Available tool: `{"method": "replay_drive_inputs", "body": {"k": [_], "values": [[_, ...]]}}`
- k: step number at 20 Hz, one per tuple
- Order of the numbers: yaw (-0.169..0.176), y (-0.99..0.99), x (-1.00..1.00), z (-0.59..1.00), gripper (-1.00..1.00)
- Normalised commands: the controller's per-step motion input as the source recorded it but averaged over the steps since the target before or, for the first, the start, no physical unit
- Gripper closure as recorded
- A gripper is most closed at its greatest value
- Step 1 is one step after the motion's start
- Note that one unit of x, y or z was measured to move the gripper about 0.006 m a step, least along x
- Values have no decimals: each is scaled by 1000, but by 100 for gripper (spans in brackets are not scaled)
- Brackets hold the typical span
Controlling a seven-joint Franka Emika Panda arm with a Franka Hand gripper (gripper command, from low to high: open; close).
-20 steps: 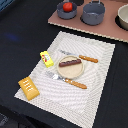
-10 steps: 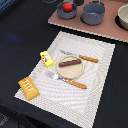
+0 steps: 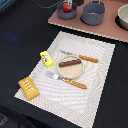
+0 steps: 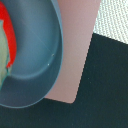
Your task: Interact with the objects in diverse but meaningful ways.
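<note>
While the end effector itself cannot be made out, so its opening is unknown, the wrist view looks straight down into the grey pan holding the red tomato at the desk's far edge.

No text can be read — the yellow printed packet shows only blurred marks.

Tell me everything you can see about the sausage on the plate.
The sausage is thin, dark reddish-brown and smooth, toy-like. It lies flat across the middle of the round tan plate, slanting slightly, resting only on the plate. The plate sits on the pale placemat between the orange-handled knife and fork. Nothing grips it.
</note>
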Motion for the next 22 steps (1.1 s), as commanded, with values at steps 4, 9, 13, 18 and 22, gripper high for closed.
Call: {"method": "replay_drive_inputs", "body": {"k": [4, 9, 13, 18, 22], "values": [[-65, -354, -61, -258, -100], [-39, -258, -226, -333, -100], [0, 36, -524, -221, -100], [0, 126, -642, -139, -100], [-1, 39, -596, -200, -100]]}}
